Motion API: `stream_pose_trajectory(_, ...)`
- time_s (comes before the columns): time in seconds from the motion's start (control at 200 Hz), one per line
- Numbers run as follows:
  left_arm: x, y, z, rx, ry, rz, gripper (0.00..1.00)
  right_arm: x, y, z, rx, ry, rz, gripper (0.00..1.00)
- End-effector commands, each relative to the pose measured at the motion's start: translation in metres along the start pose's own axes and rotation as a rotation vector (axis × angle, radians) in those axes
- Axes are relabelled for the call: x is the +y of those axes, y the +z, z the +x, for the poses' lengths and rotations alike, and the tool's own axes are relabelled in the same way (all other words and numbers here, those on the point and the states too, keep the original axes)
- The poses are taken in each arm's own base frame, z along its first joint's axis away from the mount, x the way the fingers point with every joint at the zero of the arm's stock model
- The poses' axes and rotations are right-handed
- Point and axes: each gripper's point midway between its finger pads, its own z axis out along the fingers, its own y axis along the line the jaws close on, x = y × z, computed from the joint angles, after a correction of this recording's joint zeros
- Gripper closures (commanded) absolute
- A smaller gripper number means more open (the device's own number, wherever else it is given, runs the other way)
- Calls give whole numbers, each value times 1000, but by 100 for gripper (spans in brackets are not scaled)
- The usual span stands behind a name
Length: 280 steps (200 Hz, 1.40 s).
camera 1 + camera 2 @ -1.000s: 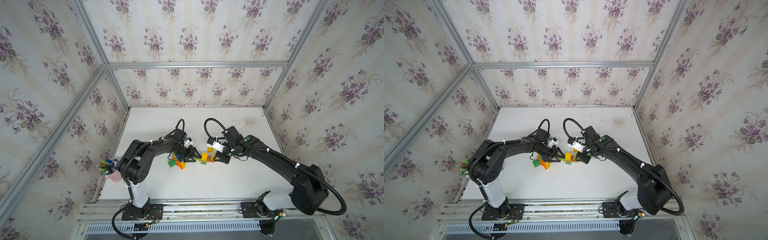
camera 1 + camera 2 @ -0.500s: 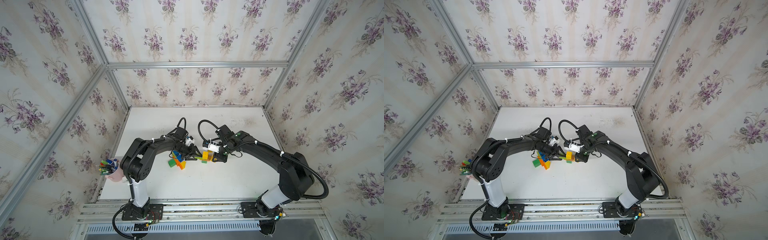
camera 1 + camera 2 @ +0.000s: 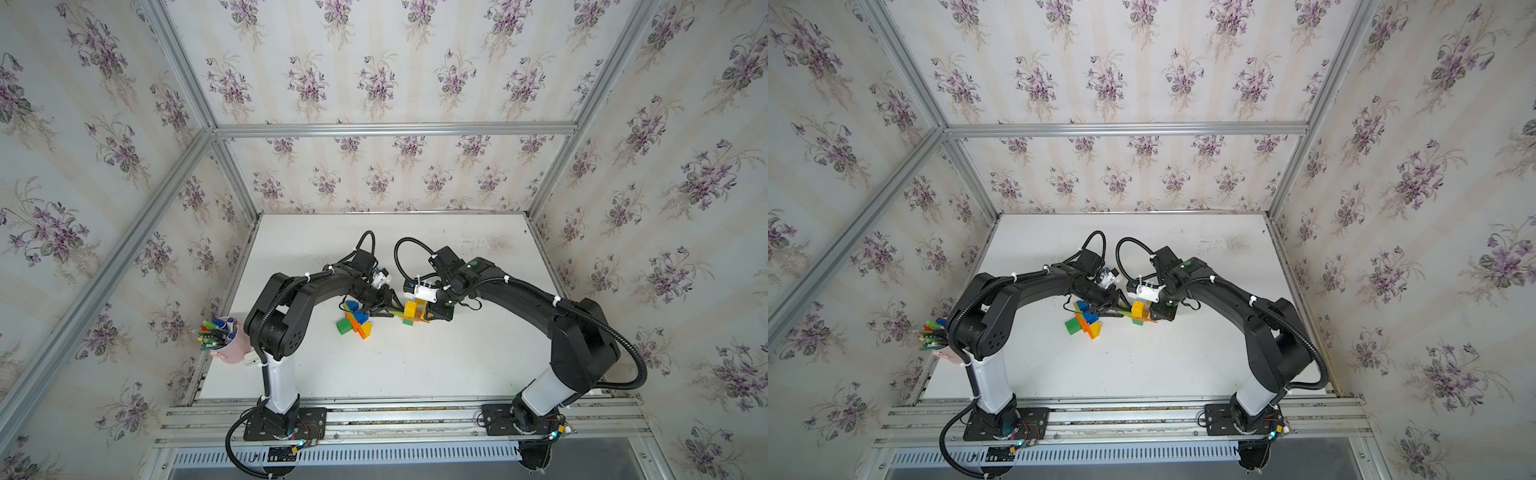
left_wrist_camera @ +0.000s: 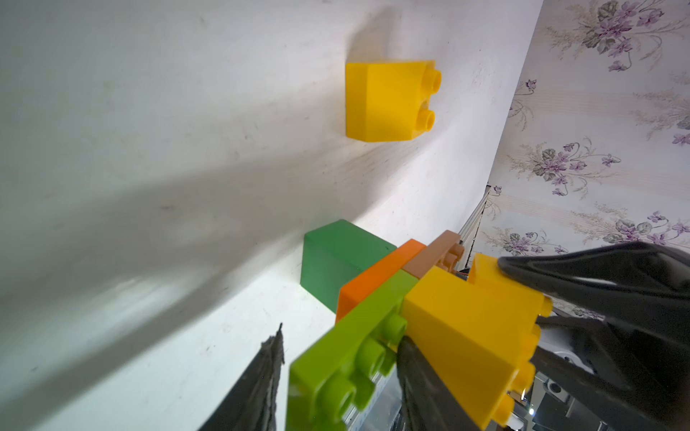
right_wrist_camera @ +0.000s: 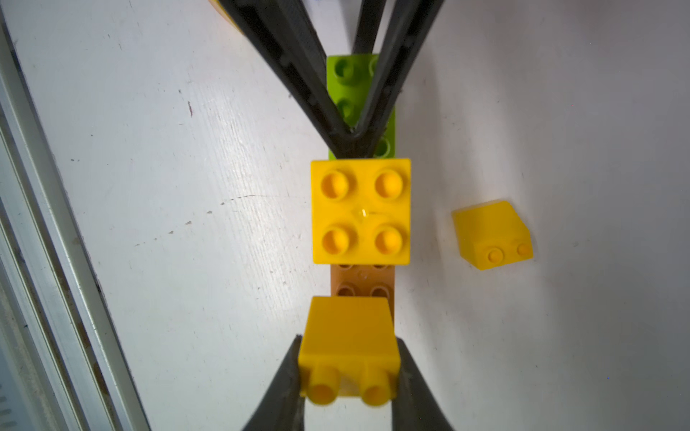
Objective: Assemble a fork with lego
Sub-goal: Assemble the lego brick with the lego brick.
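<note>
Since a second ago my right arm (image 3: pixel 519 295) has folded inward, elbow drawn up beside the bench's (image 3: pixel 415 374) right edge. At mid-bench stands the lego assembly (image 3: pixel 411 312), with loose bricks (image 3: pixel 353 322) just leftward. My right gripper (image 5: pixel 349 341) clamps a sloped yellow brick (image 5: pixel 349 324) over the brown plate's (image 5: pixel 364 283) end. My left gripper (image 4: pixel 339 336) sits narrow about the lime plate (image 4: pixel 347 358); whether it pinches, I cannot tell.
</note>
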Motion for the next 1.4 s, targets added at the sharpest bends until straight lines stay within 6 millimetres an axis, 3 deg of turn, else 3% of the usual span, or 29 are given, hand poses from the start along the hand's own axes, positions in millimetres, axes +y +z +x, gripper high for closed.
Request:
stream_pose_trajectory(0.0,4,0,1,8,21,-20,49,1,3,7,30,-15,-7,88)
stream_pose_trajectory(0.255,7,3,-4,7,26,-28,49,-3,-2,1,20,-36,4,88)
stream_pose_trajectory(0.749,5,4,-9,8,21,-27,56,5,10,4,37,-16,-74,88)
stream_pose_trajectory(0.889,3,4,-9,9,23,-15,63,3,7,1,23,-18,-61,88)
stream_pose_trajectory(1.394,14,9,-6,17,-4,-24,64,0,-6,-1,-1,-6,-33,88)
